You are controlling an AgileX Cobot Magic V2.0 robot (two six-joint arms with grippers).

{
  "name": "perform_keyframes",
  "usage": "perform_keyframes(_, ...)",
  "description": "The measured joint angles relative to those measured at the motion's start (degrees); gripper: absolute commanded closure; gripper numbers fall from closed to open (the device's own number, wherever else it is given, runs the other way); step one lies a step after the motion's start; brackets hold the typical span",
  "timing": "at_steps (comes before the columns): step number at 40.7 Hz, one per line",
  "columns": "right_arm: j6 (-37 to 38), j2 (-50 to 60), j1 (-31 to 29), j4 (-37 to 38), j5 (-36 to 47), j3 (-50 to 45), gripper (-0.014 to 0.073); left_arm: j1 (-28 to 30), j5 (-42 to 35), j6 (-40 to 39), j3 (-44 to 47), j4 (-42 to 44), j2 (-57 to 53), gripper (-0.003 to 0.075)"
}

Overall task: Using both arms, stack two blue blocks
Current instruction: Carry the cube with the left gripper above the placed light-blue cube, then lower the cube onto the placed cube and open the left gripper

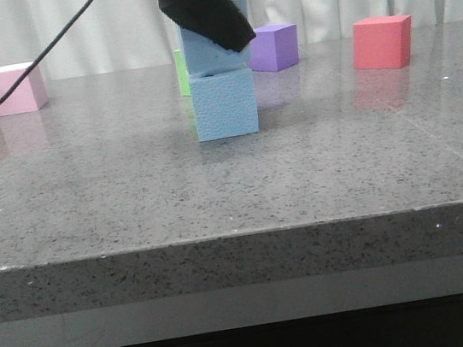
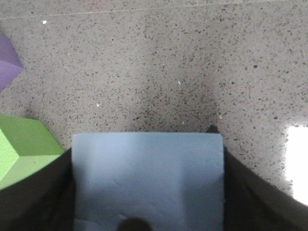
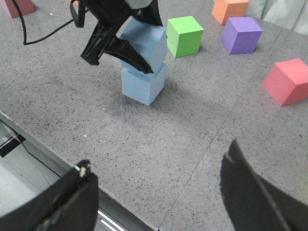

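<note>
the left hand (image 1: 211, 29) is clenched on the top block (image 1: 208, 56), which sits on the bottom block (image 1: 224, 104), slightly tilted. the stack stands mid-surface (image 1: 132, 205). just behind it is a green cube (image 3: 185, 35); a purple cube (image 1: 273, 47) lies behind to its right, a red cube (image 1: 382, 42) farther right. the right hand (image 3: 159, 192) is released, well apart from the stack.

Pale blue blocks (image 1: 223, 104), black claw (image 1: 202, 9), speckled grey table (image 1: 217, 193), seemingly green cube (image 1: 182, 72).
</note>
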State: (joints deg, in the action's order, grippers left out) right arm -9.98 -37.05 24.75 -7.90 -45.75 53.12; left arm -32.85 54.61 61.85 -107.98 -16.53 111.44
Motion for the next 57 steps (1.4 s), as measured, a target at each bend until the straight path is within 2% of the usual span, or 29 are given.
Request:
perform_keyframes(22, 0.0, 0.0, 0.0, 0.0, 0.0, 0.0, 0.0053, 0.0, 1.1, 2.1, 0.0, 0.0, 0.0, 0.0379)
perform_keyframes(25, 0.0, 0.0, 0.0, 0.0, 0.0, 0.0, 0.0053, 0.0, 1.6, 2.6, 0.0, -0.1, 0.0, 0.0355)
perform_keyframes(31, 0.0, 0.0, 0.0, 0.0, 0.0, 0.0, 0.0053, 0.0, 1.7, 2.9, 0.0, -0.2, 0.0, 0.0244)
perform_keyframes(34, 0.0, 0.0, 0.0, 0.0, 0.0, 0.0, 0.0053, 0.0, 1.7, 2.9, 0.0, -0.2, 0.0, 0.0217)
perform_keyframes(57, 0.0, 0.0, 0.0, 0.0, 0.0, 0.0, 0.0053, 0.0, 0.9, 3.0, 0.0, -0.3, -1.2, 0.0197)
